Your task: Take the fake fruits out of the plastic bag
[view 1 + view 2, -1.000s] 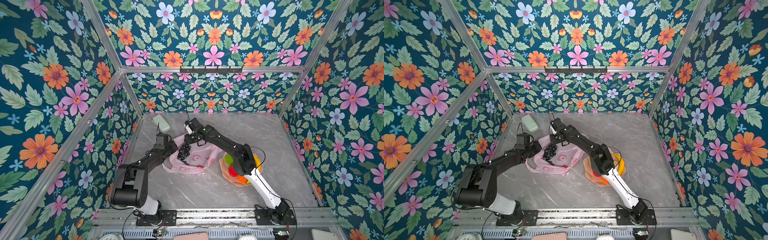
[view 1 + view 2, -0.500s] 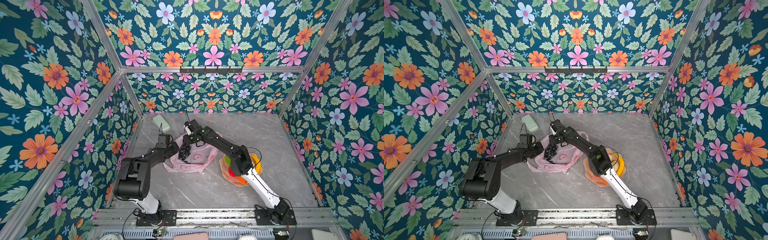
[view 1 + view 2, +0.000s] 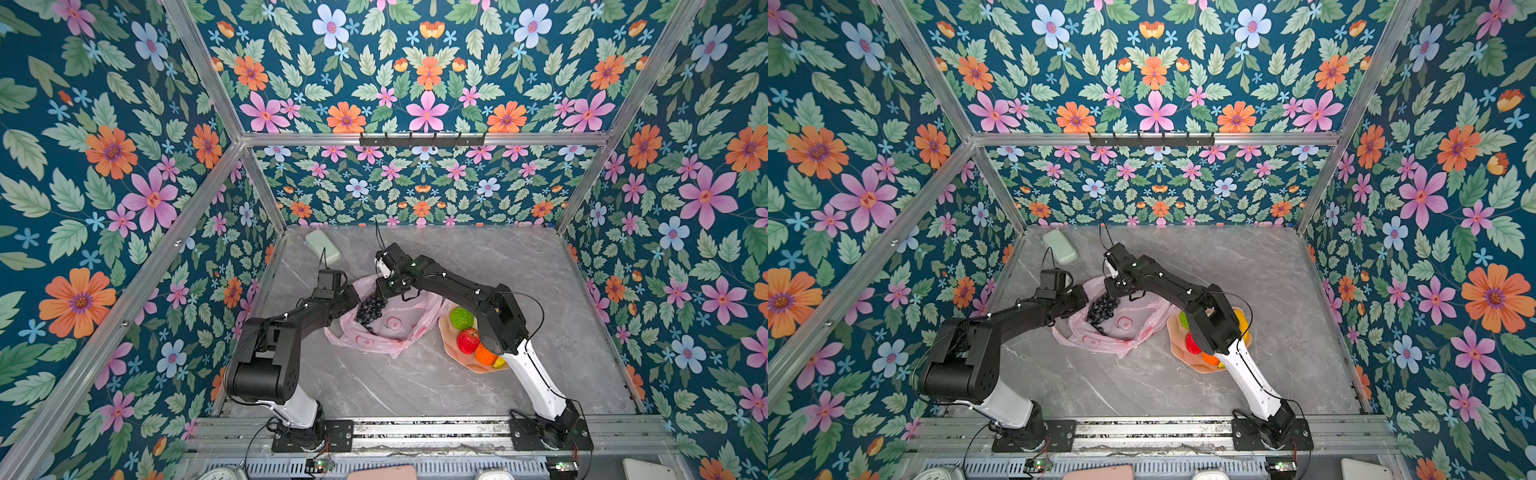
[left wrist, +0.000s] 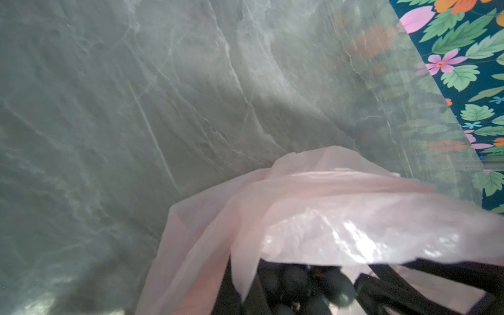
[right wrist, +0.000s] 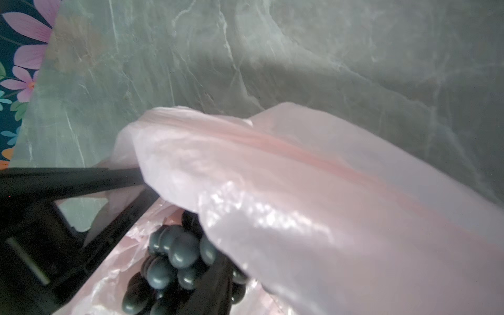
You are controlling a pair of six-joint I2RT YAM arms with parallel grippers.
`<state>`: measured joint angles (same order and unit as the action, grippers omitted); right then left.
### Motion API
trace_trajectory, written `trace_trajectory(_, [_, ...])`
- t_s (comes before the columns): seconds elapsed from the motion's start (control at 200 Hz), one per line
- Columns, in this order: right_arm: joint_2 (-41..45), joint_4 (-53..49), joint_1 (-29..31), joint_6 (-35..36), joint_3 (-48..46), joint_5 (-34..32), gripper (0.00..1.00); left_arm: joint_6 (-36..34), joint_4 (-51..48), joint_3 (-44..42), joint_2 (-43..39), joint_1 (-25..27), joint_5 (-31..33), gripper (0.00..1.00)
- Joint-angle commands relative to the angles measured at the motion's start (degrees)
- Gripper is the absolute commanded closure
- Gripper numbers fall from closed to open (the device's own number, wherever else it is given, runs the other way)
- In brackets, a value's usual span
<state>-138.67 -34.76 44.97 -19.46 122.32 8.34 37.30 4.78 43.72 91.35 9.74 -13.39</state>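
The right claw (image 3: 384, 291) grasped the plastic bag by its rim, and the dark grape bunch (image 3: 370, 311) lay loose in the open mouth of the bag (image 3: 390, 330). The bag lay crumpled near the middle of the grey marbled bench (image 3: 415, 386). Both top views showed the grapes (image 3: 1102, 309) set against the pink film (image 3: 1121, 328), directly between the two claws.

The left claw (image 3: 354, 300) was clenched on the bag's left rim, pinching the film. From the left wrist camera, the pink plastic (image 4: 327, 218) bunched across the claw. From the right wrist camera, the glossy grapes (image 5: 174, 259) showed partly under a fold of the bag (image 5: 300, 191).

Just beside the bag on the right stood a peach bowl (image 3: 448, 347). It held a bumpy green fruit (image 3: 461, 318), a red apple (image 3: 468, 340), an orange (image 3: 484, 355) and the tip of a yellow banana (image 3: 500, 362). The right arm hid part of the bowl. A pale green oblong item (image 3: 323, 247) lay near the back left corner, well apart from the bag.
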Motion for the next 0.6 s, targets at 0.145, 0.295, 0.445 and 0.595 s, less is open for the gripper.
trace_trajectory(0.145, [-2.01, -0.5, -0.67, -3.81, 3.43, -0.96, 0.65, -0.39, 2.25, -1.35, 0.06, 1.72, -1.51, 1.0])
trace_trajectory(0.295, [-5.32, -1.91, -0.85, -3.79, 8.22, -1.66, 0.66, -1.07, 1.74, -1.66, -0.18, 3.14, -1.31, 1.0])
trace_trajectory(0.445, [-8.96, -4.48, -0.92, -2.07, 12.73, -1.31, 0.68, -0.93, 1.65, -2.28, -0.39, 3.47, -1.03, 1.0])
trace_trajectory(0.595, [-9.42, -4.09, -0.94, -0.44, 12.18, 0.14, 0.68, -1.0, 1.55, -2.2, -0.35, 3.49, -0.53, 1.0])
